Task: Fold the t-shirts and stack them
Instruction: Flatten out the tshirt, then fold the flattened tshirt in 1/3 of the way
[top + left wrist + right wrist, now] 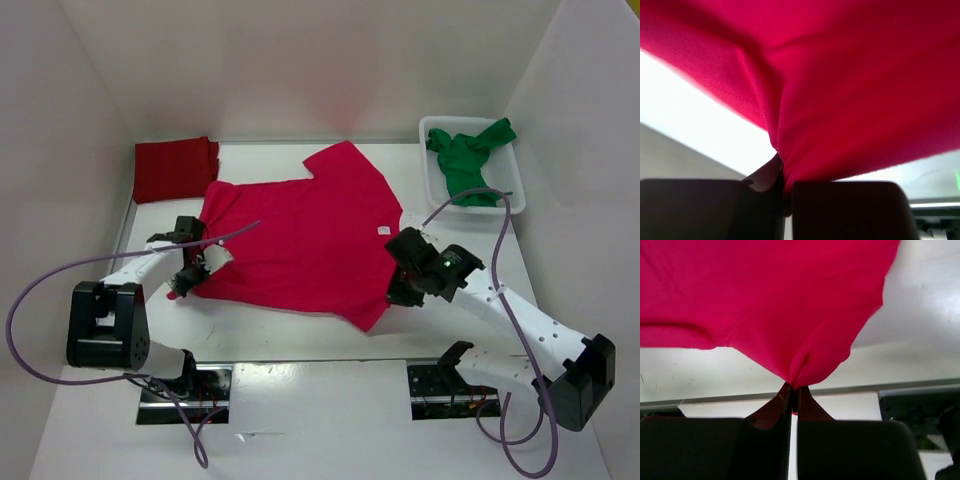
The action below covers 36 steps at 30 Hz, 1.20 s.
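The left gripper [785, 186] is shut tight on a bit of the bright pinkish-red shirt [300, 235]. The cloth is pinched into a fold right where its two dark fingers [710, 210] meet, and from there it spreads out wide. This gripper has the shirt by its near left edge. The right gripper [794, 407] is shut tight too, with a small peak of the same shirt squeezed between its fingers [855, 450]. It holds the shirt at the near right corner. Between the two grippers the pinkish-red shirt lies spread out in the middle of the white table [300, 345], with one short sleeve pointing to the far side. A dark red shirt [175, 168] sits folded in a flat square at the far left of the table, just beside the spread shirt. At the far right stands a white basket [432, 185]. The green shirt [468, 155] is bunched up inside it, and part of it hangs over the far rim.
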Tool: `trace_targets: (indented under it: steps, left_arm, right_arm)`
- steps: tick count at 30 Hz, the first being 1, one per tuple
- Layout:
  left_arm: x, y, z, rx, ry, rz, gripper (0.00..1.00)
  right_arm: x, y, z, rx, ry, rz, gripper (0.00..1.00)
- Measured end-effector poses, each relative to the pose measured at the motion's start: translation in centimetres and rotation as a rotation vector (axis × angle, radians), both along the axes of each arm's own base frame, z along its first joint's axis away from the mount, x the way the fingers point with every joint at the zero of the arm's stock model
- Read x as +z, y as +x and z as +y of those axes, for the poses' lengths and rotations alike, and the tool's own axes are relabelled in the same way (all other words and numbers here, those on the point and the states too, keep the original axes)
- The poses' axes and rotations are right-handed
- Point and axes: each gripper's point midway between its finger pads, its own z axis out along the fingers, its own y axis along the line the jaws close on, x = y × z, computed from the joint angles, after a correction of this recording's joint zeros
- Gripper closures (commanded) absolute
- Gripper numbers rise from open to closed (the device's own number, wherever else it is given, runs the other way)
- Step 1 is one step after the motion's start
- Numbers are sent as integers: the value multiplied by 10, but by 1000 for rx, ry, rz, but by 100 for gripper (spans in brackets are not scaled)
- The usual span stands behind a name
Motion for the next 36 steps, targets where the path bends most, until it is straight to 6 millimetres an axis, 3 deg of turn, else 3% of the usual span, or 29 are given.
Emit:
trace_targets:
  steps: [7, 15, 19, 22, 26, 31, 36]
  left_arm:
    - [17, -16, 17, 76, 74, -54, 95]
    - [-4, -68, 23, 85, 113, 85, 95]
    - [-2, -70, 22, 82, 112, 84, 95]
    - [-2, -69, 21, 85, 97, 110, 95]
    - [2, -53, 18, 102, 63, 139, 94]
    - [3, -35, 17, 141, 40, 138, 92]
    - [5, -24, 19, 184, 27, 137, 89]
  right_arm:
    - [5, -21, -13, -75, -2, 43, 100]
    - [24, -34, -14, -72, 21, 63, 100]
    - [27, -39, -14, -65, 29, 76, 100]
    - [20, -32, -16, -53, -43, 102, 100]
    - [9, 9, -16, -53, -133, 95, 100]
    - [-8, 96, -30, -78, -186, 42, 100]
    - [-27, 161, -28, -10, -233, -10, 100]
